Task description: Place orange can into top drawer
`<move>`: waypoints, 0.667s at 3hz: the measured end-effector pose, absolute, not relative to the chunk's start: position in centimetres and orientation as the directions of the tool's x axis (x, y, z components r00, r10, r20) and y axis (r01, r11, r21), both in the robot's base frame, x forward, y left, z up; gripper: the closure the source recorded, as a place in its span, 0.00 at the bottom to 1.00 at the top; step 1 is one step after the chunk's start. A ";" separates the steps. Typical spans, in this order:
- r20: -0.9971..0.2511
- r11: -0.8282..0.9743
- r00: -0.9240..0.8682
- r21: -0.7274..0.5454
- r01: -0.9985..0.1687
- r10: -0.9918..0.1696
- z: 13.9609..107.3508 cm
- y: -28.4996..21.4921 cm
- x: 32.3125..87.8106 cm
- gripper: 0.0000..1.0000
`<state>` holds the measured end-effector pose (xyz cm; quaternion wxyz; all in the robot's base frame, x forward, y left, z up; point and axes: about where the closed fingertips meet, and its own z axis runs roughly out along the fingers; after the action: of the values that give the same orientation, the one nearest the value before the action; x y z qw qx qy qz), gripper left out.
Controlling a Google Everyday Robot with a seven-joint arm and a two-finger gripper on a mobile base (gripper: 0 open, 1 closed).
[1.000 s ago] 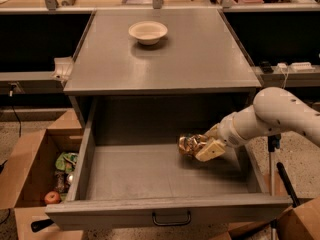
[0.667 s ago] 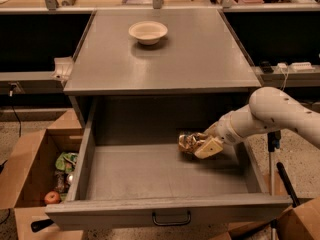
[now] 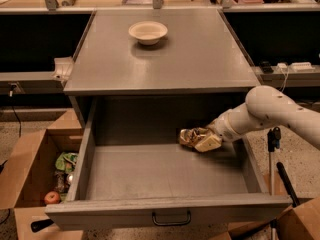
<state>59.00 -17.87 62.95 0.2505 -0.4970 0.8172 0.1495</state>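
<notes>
The top drawer (image 3: 165, 211) is pulled wide open, with a small dark handle (image 3: 171, 218) on its front panel. The orange can (image 3: 190, 137), dented with mottled gold-brown print, lies on its side inside the drawer near the back right. My gripper (image 3: 204, 140) reaches in from the right on a white arm and is opening at the can, low over the drawer floor. Whether the can touches the floor I cannot tell.
A cream round bowl (image 3: 148, 32) stands on the grey cabinet top (image 3: 200, 59). An open cardboard box (image 3: 30, 169) with several items stands at the left of the drawer. Another cardboard box (image 3: 300, 221) sits at the lower right. Counters run along the back.
The gripper and the can have shifted slightly left and towards the drawer's back. The gripper was shut and is now opening.
</notes>
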 end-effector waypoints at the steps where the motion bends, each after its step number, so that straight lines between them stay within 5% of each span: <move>1: -0.558 0.461 -0.380 -0.004 -0.888 -0.738 62.9 -17.8 59.1 0.04; 2: -0.586 0.455 -0.361 -0.014 -0.891 -0.725 64.0 -17.9 59.1 0.00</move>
<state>59.11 -17.88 64.03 0.2660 -0.4986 0.8103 0.1552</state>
